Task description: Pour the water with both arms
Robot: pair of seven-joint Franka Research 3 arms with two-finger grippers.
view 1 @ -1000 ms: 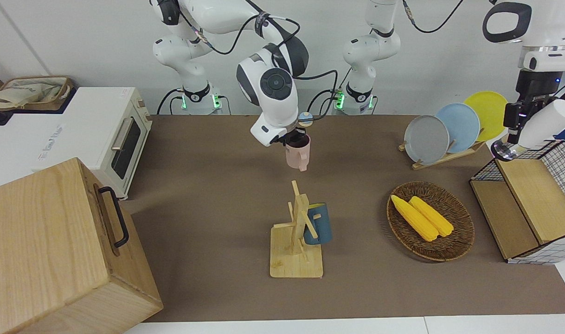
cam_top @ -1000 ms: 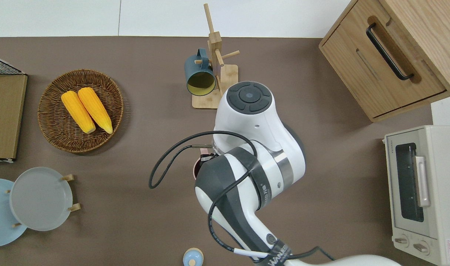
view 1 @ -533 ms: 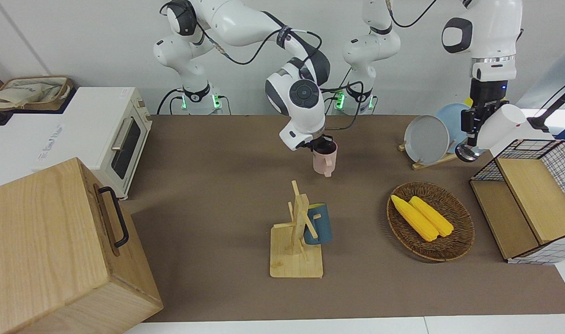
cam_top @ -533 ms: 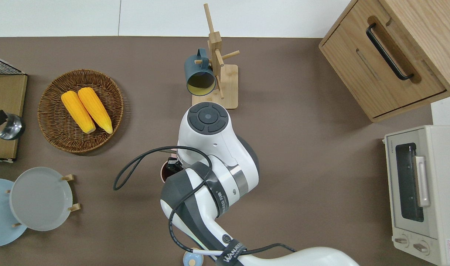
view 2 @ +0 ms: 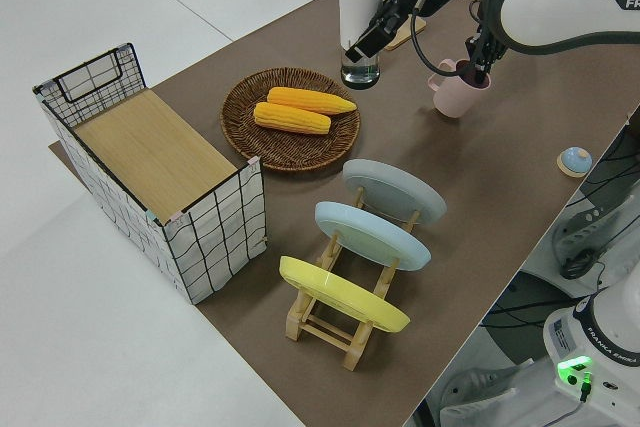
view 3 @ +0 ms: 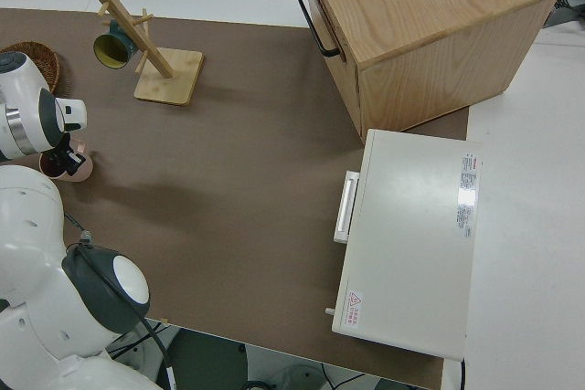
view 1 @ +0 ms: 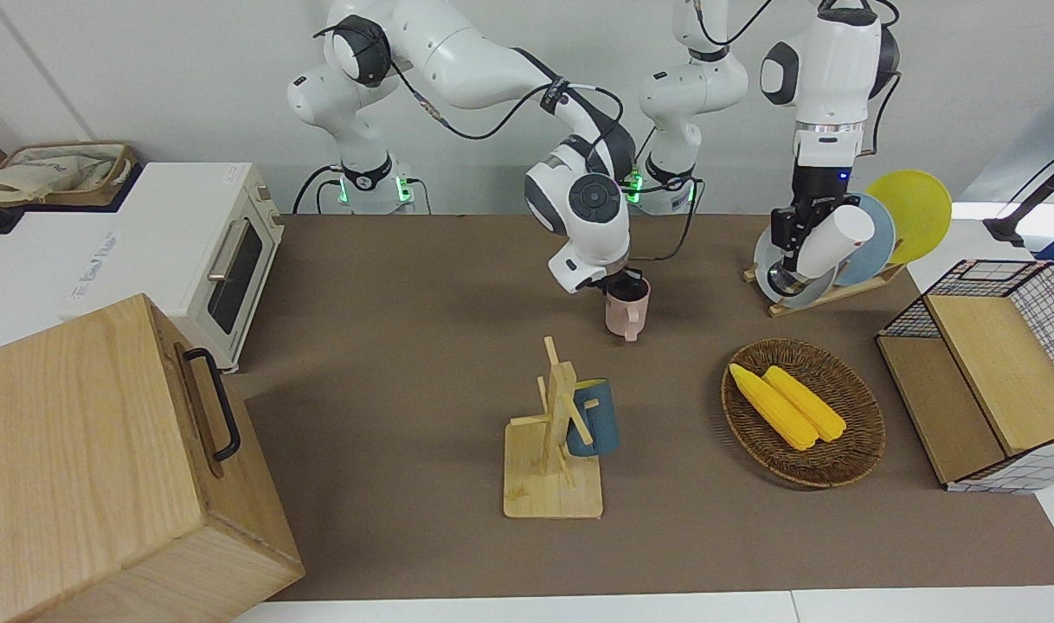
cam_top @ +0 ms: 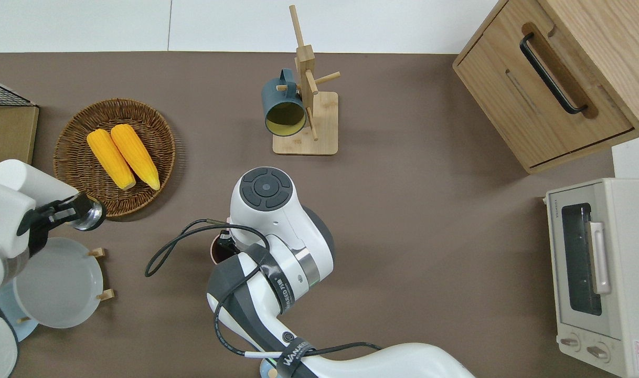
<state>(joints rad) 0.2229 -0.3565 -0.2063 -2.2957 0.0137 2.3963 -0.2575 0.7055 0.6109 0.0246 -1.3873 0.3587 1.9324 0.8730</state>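
Near the middle of the brown table (view 1: pixel 406 363), the right gripper (view 1: pixel 624 284) grips the rim of a pink mug (view 1: pixel 626 313), one finger inside the cup and one outside, with the mug upright and its base at or just above the tabletop; which of the two cannot be told. Over the edge of the wicker basket (cam_top: pixel 75 194) that holds two corn cobs (cam_top: pixel 123 156), the left gripper (cam_top: pixel 57 214) is clamped around a white bottle (view 1: pixel 825 240) with a clear lower part, carried tilted. The bottle is apart from the mug, toward the left arm's end of the table. The step in hand looks like setting the mug down on the table and letting go of it. To do it well, the right arm should set the mug down level and release it, its opening unobstructed on the side facing the bottle, while the left arm brings the bottle's mouth directly over the cup before tipping further. A slow, gradual tilt would limit splashing. The mug rack (view 1: pixel 555 450) with its blue mug (view 1: pixel 594 418) stands farther from the robots and should be out of the way.
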